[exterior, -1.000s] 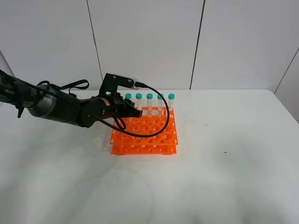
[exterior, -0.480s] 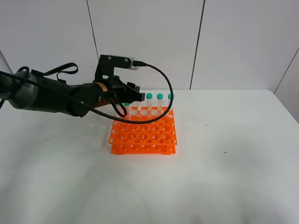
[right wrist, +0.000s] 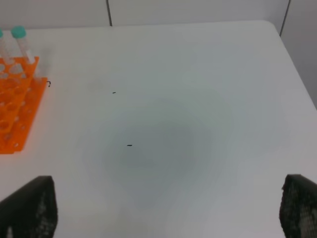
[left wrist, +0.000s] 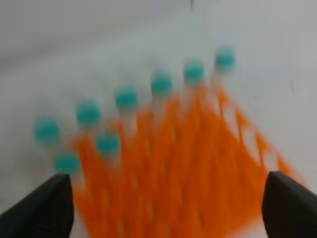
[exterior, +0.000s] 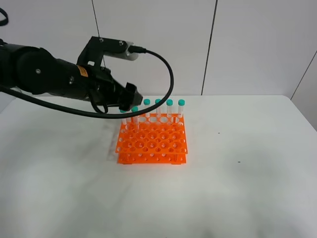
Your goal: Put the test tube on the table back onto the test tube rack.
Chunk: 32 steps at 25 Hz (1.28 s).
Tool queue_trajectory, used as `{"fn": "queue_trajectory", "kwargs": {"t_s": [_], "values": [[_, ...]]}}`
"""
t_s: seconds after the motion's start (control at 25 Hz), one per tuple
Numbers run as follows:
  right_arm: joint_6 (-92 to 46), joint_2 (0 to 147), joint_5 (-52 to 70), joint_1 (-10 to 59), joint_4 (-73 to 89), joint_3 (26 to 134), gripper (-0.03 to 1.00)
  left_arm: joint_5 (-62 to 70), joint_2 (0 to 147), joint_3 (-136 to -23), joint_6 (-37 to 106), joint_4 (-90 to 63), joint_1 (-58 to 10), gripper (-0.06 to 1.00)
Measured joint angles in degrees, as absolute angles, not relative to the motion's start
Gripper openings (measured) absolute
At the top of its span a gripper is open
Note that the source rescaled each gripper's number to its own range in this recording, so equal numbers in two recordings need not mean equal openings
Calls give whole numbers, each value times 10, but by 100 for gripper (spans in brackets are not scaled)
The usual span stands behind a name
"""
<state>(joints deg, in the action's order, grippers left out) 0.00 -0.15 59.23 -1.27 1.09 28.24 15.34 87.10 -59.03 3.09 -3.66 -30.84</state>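
The orange test tube rack (exterior: 152, 140) stands on the white table (exterior: 223, 188). Several teal-capped test tubes (exterior: 170, 108) stand upright along its far row, and two more (exterior: 134, 112) stand just in front of them at the left end. I see no tube lying on the table. My left gripper (exterior: 130, 95) hovers above the rack's far left corner. In the blurred left wrist view the left gripper (left wrist: 167, 203) is open and empty over the rack (left wrist: 188, 163) and the tube caps (left wrist: 126, 97). My right gripper (right wrist: 166, 208) is open and empty over bare table.
The left arm and its black cable (exterior: 166, 69) loop over the rack's far side. The rack's corner (right wrist: 15, 114) with two tubes shows in the right wrist view. Small dark specks (right wrist: 129, 145) mark the table. A white panelled wall stands behind.
My left gripper has risen from the rack's far left corner and drawn back to the left. One more teal-capped tube now shows standing in front of the far row.
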Motion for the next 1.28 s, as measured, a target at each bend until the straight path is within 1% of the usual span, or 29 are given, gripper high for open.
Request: {"fn": "queue_trajectory", "kwargs": {"t_s": [0.16, 0.24, 0.36, 0.56, 0.76, 0.84, 0.92, 1.04, 1.2, 1.28], "values": [[0, -2, 592, -13, 11, 282, 100, 348, 871, -616, 10, -37, -302, 100], [0, -2, 592, -13, 11, 282, 100, 419, 880, -642, 8, -37, -290, 100], [0, -2, 592, -13, 11, 282, 100, 484, 898, -679, 7, -36, -256, 100], [0, -2, 592, -13, 11, 282, 100, 507, 912, -699, 15, -35, -161, 100], [0, -2, 592, -13, 11, 282, 100, 568, 915, -699, 39, -32, -36, 100], [0, -2, 592, -13, 11, 282, 100, 596, 915, -699, 44, -28, -6, 100], [0, -2, 592, -13, 11, 282, 100, 614, 909, -694, 46, -24, 8, 100], [0, -2, 592, -13, 11, 282, 100, 624, 867, -667, 46, -27, 9, 100], [0, -2, 592, -13, 11, 282, 100, 633, 768, -584, 47, -28, 9, 100], [0, -2, 592, -13, 11, 282, 100, 642, 696, -527, 47, -29, 9, 100]]}}
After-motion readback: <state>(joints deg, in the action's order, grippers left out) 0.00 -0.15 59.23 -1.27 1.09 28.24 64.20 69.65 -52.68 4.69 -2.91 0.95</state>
